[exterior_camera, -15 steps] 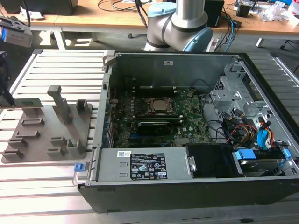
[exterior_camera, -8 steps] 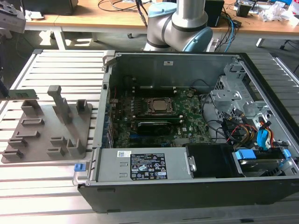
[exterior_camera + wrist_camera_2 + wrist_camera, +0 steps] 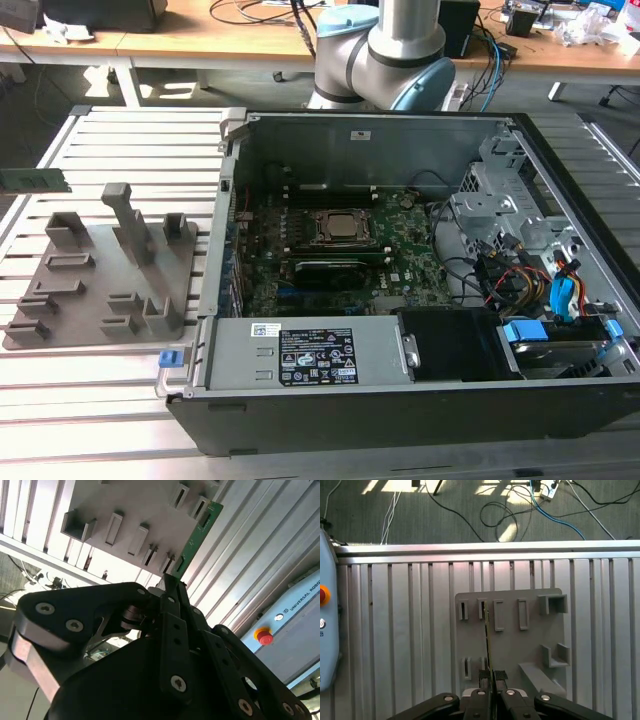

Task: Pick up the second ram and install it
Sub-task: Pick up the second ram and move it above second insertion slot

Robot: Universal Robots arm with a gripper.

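Second wrist view, one gripper (image 3: 171,582) holding one second ram (image 3: 199,531), one fixture (image 3: 125,500)

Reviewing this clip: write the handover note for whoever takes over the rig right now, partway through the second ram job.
Gripper: shut on the second ram, holding it near its middle. In the first wrist view the stick runs edge-on out from between the fingers.
Where things are: the ram is held over the grey fixture on the slatted table, outside the open computer case.
Done: the pick-up.
Left: the install. The ram is not yet at the motherboard.
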